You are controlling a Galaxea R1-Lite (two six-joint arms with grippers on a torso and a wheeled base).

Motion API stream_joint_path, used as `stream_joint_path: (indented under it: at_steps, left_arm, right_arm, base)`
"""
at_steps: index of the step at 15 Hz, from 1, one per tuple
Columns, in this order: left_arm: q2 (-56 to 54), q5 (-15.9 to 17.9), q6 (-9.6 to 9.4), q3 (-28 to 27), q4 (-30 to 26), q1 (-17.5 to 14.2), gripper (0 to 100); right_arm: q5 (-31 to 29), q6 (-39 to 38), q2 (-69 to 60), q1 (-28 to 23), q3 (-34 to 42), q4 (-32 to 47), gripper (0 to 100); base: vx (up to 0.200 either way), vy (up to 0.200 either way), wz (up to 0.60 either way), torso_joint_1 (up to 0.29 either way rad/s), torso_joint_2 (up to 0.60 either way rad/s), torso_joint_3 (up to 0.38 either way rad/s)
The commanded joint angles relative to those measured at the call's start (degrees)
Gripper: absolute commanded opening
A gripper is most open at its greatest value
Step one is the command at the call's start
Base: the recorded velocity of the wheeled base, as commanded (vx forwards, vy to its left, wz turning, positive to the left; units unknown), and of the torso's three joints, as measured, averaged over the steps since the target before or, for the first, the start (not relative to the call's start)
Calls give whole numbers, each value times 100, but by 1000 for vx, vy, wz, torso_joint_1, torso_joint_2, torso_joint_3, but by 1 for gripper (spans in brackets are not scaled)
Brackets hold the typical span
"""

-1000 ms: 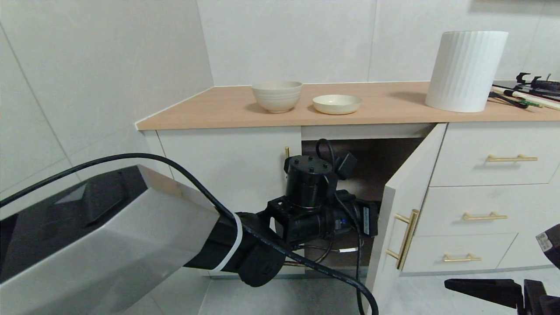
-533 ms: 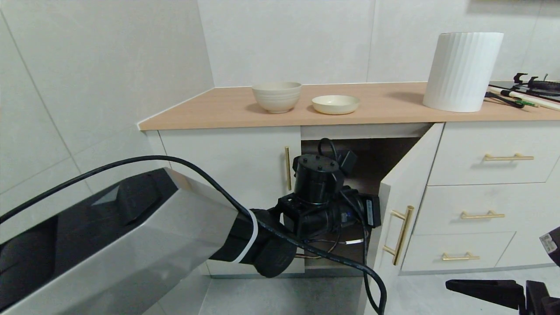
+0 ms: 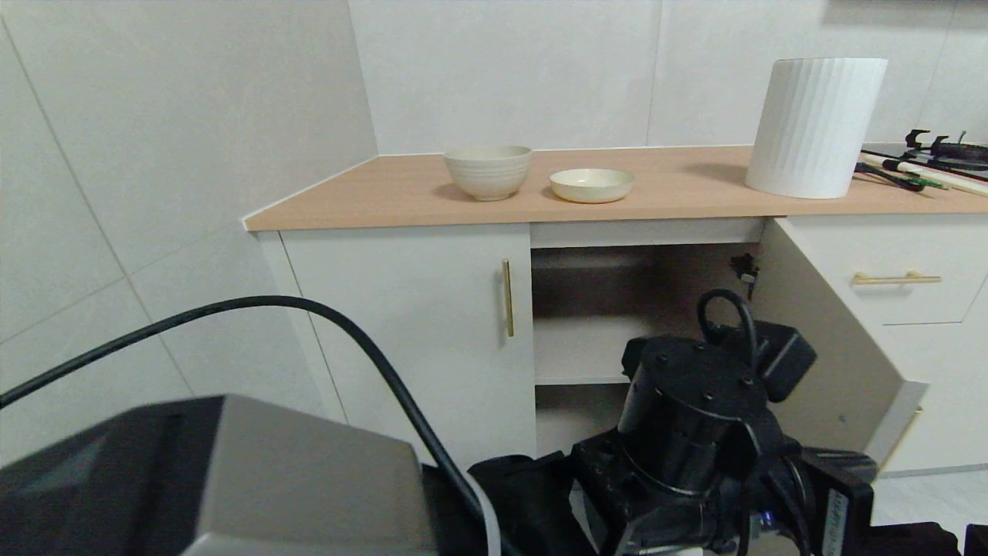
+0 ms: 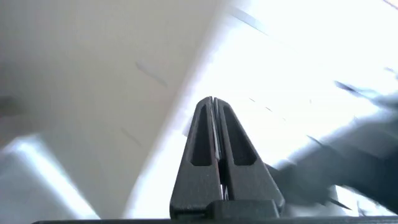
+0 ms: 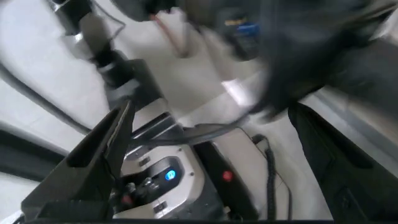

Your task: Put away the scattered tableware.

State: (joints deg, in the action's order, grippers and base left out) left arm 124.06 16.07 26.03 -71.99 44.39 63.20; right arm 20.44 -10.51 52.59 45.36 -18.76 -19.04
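Note:
A beige ribbed bowl [image 3: 488,171] and a small cream plate [image 3: 592,185] stand side by side on the wooden countertop [image 3: 370,197]. Below them the right cabinet door [image 3: 834,347] is swung wide open, showing a bare shelf [image 3: 579,351] inside. My left arm's wrist [image 3: 695,417] hangs low in front of the open cabinet. In the left wrist view my left gripper [image 4: 213,143] is shut with nothing in it. My right gripper [image 5: 213,109] stands open and empty, low near the floor.
A tall white ribbed container [image 3: 817,127] stands on the counter to the right, with several utensils [image 3: 918,170] beyond it. The left cabinet door with its gold handle [image 3: 507,297] is closed. Drawers [image 3: 895,278] lie behind the open door. A tiled wall closes the left side.
My left arm has swung right and nearer the camera. The right cabinet door has gone from partly open to wide open.

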Motion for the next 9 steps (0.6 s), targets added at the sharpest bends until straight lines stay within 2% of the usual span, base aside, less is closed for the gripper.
stream_joint_path:
  at_steps: [1,3,4,5,6,8,9]
  left_arm:
    - [-594,2,-1,563,114,-246,0]
    - [-831,19,52,914,167,-1020,0]
    - [-928,10,166,1169,193,-1389,0]
    - [-1025,2,254,1371,202,-1609,0]
    - [-1420,2,342,1802,193,-2074,0]
    - [-2255,28,315,2382,149,-2707,0]
    - [-2668,28,245,2611,105,-2980,0]
  right_arm:
    - [3,5,-170,-1,-14,-21,100]
    - [-40,-4,-47,-10,-14,-29,100]
    - [-128,-21,120,-80,-66,-47,100]
    - [-251,-21,252,-177,-137,-47,100]
    - [-533,-39,551,-300,-356,-47,100]
    - [-744,-57,1016,-520,-805,-29,100]
    - [-823,-48,1289,-678,-1024,-38,100]
  base:
    - [0,0,0,0,0,0]
    - [0,0,0,0,0,0]
    - [0,0,0,0,0,0]
    - [0,0,0,0,0,0]
    - [0,0,0,0,0,0]
    - [0,0,0,0,0,0]
    - [0,0,0,0,0,0]
